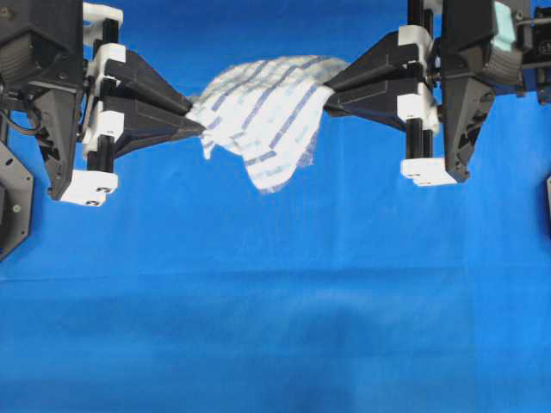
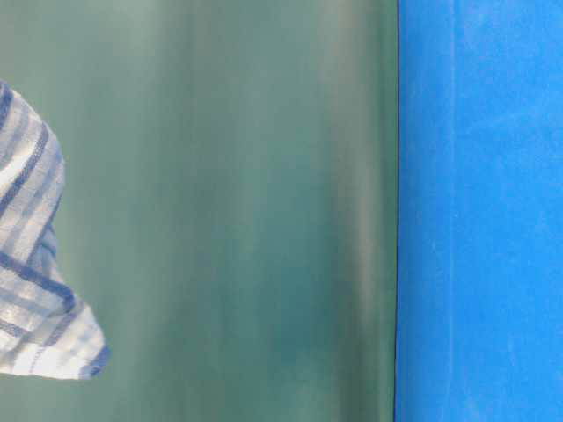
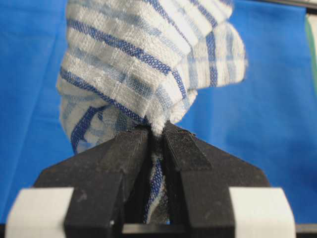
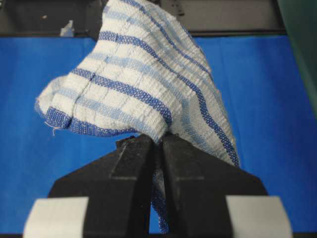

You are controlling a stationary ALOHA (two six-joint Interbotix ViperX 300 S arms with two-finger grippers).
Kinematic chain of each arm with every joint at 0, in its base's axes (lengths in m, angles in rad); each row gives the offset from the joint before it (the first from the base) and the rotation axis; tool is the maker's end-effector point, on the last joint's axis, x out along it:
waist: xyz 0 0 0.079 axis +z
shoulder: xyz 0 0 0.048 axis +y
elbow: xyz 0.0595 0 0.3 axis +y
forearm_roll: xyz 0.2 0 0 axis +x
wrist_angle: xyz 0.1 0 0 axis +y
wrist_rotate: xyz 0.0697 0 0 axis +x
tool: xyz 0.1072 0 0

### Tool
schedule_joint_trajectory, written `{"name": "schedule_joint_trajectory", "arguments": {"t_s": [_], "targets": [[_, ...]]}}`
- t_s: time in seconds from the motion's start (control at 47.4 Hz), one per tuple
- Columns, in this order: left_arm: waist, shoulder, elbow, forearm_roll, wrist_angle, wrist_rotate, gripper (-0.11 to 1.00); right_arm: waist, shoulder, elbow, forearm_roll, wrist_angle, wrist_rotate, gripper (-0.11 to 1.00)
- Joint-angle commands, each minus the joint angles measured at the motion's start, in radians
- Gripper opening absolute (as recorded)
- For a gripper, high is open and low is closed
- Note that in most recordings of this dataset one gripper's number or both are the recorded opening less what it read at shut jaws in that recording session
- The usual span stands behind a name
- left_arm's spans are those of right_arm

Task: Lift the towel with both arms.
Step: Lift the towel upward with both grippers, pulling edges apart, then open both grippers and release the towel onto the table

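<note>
The towel (image 1: 263,116), white with thin blue stripes, hangs stretched between my two grippers above the blue sheet, its lower corner drooping toward the front. My left gripper (image 1: 191,122) is shut on its left edge; in the left wrist view the cloth (image 3: 148,59) bunches out from between the black fingers (image 3: 124,153) of that gripper (image 3: 156,130). On the opposite edge my right gripper (image 1: 331,88) is also shut, with fabric (image 4: 138,84) pinched at its tips (image 4: 157,140). A hanging corner of the towel (image 2: 35,290) shows at the left of the table-level view.
The plain bright blue sheet (image 1: 275,310) covers the table below. The arms' black bodies and white blocks (image 1: 86,185) (image 1: 428,168) flank the towel at the top left and top right. A dark green wall (image 2: 229,211) fills the table-level view beside the blue sheet (image 2: 479,211).
</note>
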Motion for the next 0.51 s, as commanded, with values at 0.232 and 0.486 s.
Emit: {"name": "schedule_joint_trajectory", "arguments": {"t_s": [0.232, 0.486], "targets": [[0.002, -0.011, -0.023, 0.003, -0.008, 0.009, 0.06, 0.005, -0.015, -0.025, -0.003, -0.005, -0.038, 0.07], [0.002, -0.011, -0.021, 0.003, -0.011, 0.014, 0.36, 0.026, -0.015, -0.023, -0.002, 0.0, -0.06, 0.1]]}}
